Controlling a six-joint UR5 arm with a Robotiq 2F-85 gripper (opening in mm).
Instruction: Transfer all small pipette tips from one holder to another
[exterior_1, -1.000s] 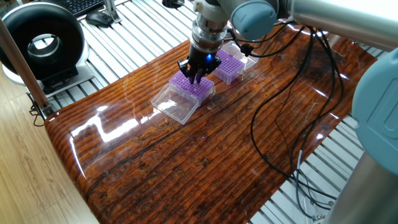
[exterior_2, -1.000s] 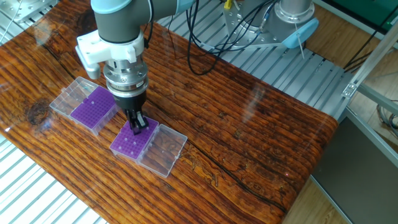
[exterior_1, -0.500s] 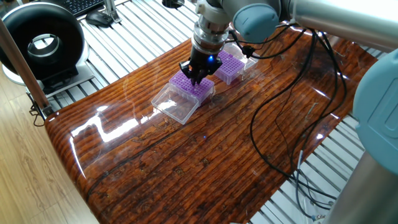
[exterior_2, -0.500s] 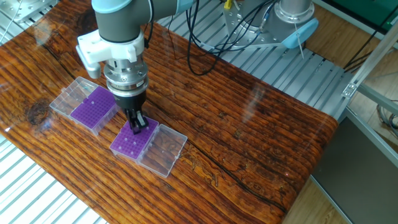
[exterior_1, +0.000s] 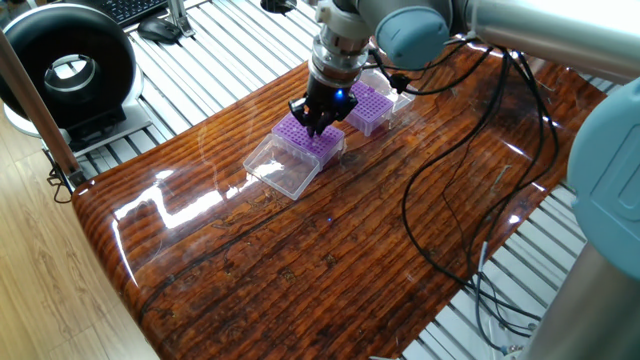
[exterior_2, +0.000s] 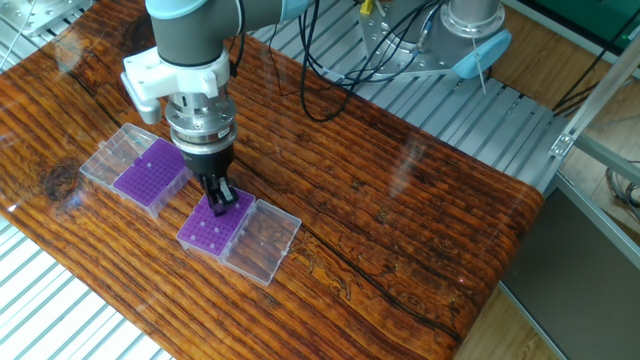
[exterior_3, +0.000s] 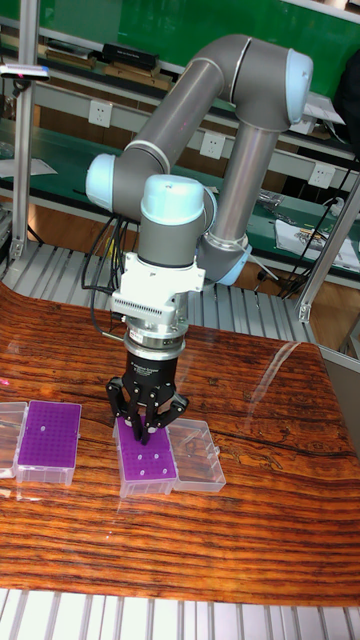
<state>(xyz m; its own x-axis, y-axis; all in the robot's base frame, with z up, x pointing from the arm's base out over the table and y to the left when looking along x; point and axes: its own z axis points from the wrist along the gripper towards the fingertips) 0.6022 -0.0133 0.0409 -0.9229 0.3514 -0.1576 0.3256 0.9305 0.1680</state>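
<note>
- The gripper points straight down with its dark fingers drawn close together at the tips, low over the far end of a purple tip holder; whether a tip sits between them cannot be told.
- In the other fixed view the gripper meets that holder at its 1 o'clock corner.
- Only a few small pipette tips show as pale dots on this holder's purple grid.
- A clear hinged lid lies open flat at the holder's 4 o'clock side, touching it.
- A second purple holder stands at 2 o'clock from the gripper in the other fixed view, its grid densely dotted, with its own clear lid open on the far side.
- Both holders rest on a glossy wooden table.
- Black cables trail across the table at 3 o'clock in one fixed view.
</note>
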